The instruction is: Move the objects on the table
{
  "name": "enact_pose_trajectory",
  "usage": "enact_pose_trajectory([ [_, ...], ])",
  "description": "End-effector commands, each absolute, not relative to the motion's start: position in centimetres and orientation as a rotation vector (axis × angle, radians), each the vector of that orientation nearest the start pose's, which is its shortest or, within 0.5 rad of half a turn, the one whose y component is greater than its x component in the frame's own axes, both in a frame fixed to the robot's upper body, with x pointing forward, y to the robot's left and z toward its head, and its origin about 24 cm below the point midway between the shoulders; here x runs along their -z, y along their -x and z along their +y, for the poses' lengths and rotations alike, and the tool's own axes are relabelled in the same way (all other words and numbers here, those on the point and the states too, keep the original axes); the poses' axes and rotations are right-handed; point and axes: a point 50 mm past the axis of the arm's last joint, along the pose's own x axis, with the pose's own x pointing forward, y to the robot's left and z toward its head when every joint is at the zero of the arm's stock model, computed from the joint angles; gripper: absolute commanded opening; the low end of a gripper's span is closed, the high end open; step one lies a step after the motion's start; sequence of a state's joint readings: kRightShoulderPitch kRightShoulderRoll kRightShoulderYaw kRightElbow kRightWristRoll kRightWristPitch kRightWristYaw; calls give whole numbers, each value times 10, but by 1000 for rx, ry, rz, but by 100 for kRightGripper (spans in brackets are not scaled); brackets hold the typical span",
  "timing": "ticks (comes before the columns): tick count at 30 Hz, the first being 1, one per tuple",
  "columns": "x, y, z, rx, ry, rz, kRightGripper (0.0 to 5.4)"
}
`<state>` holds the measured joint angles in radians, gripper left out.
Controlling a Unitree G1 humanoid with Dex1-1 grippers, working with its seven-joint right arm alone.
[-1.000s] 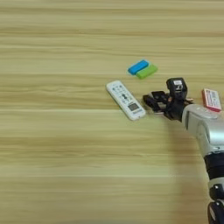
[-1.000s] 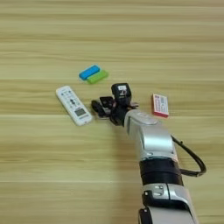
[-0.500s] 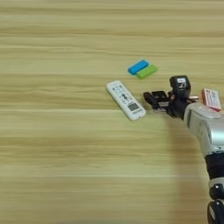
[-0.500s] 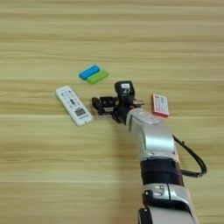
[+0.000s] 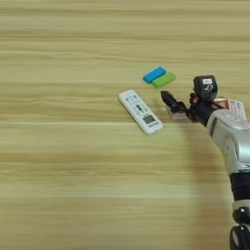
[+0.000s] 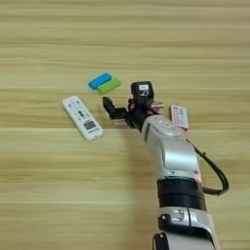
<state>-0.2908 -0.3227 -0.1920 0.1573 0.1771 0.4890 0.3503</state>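
Gripper (image 6: pixel 113 110) just right of remote (image 6: pixel 82 117), fingers' spread unreadable, nothing visibly held; remote, red card (image 6: pixel 179 116) seemingly unmoved.

We see only a broad light yellowish wood-grain table (image 5: pixel 63 185). A silver robot forearm (image 6: pixel 168 151) reaches over it. That suggests a robot test bench.
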Motion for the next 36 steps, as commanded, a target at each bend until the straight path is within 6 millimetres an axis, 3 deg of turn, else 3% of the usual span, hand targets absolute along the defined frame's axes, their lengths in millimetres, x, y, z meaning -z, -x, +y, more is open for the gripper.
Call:
enact_pose_trajectory([
  [1, -102, -307, -222, -209, 69, 139, 538],
  [19, -118, -283, -192, -262, 79, 113, 538],
  [36, -100, -282, -174, -338, 64, 214, 538],
])
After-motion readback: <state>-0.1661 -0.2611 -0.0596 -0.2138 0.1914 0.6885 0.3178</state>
